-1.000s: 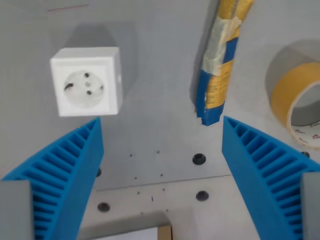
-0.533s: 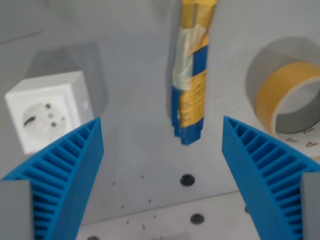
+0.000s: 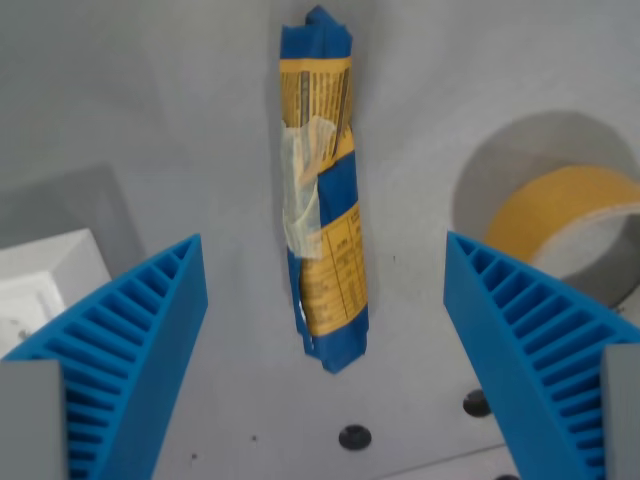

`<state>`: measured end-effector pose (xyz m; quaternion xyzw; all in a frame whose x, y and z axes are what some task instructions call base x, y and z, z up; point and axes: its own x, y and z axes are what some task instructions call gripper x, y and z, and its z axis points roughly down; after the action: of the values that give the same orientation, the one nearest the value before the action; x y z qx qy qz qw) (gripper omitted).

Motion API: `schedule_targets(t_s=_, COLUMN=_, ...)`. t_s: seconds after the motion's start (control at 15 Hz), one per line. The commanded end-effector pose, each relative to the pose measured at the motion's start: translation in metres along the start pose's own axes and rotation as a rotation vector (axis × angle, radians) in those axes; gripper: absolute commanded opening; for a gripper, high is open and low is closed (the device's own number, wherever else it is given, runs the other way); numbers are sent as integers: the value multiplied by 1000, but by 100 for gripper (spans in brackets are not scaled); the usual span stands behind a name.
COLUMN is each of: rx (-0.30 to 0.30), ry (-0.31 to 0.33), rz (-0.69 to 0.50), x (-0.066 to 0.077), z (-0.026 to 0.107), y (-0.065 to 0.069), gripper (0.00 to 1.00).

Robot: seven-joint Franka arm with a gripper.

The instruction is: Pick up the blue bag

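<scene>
The blue bag (image 3: pixel 322 200) is a long rolled blue and yellow packet with a strip of clear tape across its middle. It lies lengthwise on the grey table, running away from me in the middle of the wrist view. My gripper (image 3: pixel 325 330) is open, its two blue ribbed fingers (image 3: pixel 130 350) wide apart. The near end of the bag lies between them, untouched by either finger.
A roll of yellow tape (image 3: pixel 560 235) lies at the wrist view's right, close to the right finger. A white wall socket (image 3: pixel 45 275) sits at the left edge, partly behind the left finger. Bolt holes (image 3: pixel 354 437) mark the grey table (image 3: pixel 180 100) near the bottom.
The camera has moved forward and to the right: the whole bag now shows, centred between the fingers. The socket has slid to the left edge. The fingers stay open.
</scene>
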<state>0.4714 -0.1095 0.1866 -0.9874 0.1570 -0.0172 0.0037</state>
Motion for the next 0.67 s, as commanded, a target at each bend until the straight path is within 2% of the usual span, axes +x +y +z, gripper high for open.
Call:
schedule_targets(t_s=0.07, rx=31, ry=102, rz=72, x=-5, z=14, y=3, gripper=100)
schedule_targets(t_s=0.67, rx=45, ry=112, rz=37, x=-6, z=55, y=1, gripper=100)
